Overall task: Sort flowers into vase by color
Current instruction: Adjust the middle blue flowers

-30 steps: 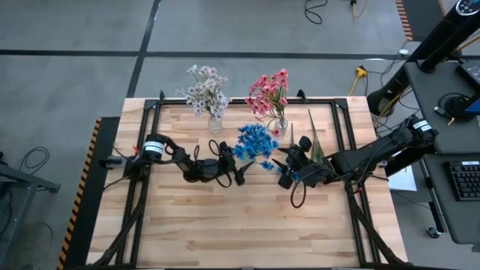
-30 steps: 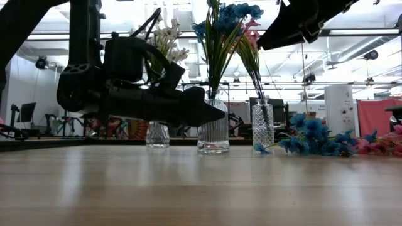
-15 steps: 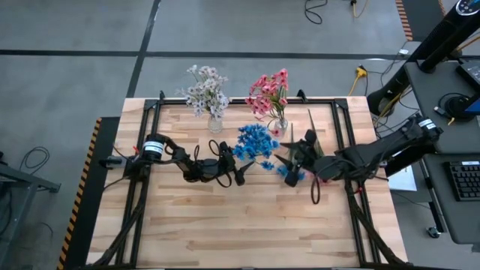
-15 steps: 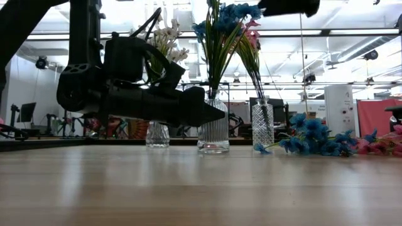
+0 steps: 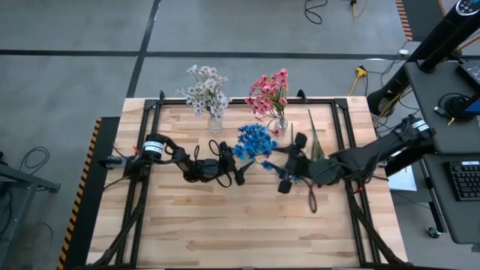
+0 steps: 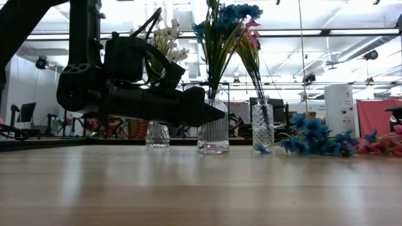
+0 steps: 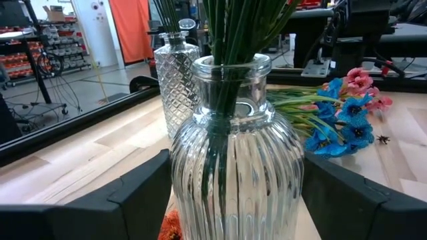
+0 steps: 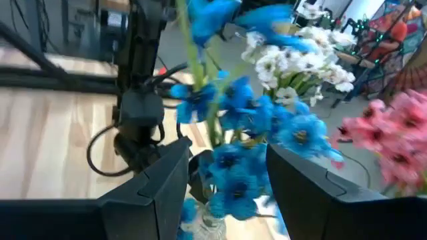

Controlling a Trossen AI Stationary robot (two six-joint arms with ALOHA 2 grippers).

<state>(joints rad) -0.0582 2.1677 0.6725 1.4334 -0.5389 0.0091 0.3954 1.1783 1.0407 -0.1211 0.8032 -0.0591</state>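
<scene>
The blue flowers (image 5: 255, 140) stand in a ribbed glass vase (image 7: 235, 167) mid-worktop (image 5: 225, 225), white flowers (image 5: 205, 91) and pink flowers (image 5: 270, 91) in vases behind. The left gripper (image 5: 238, 172) brackets the ribbed vase, jaws closed on the glass. The right gripper (image 5: 289, 166) hovers just beside the blue blossoms (its jaws released, empty). Loose sprays (image 6: 326, 143) lie on the worktop.
</scene>
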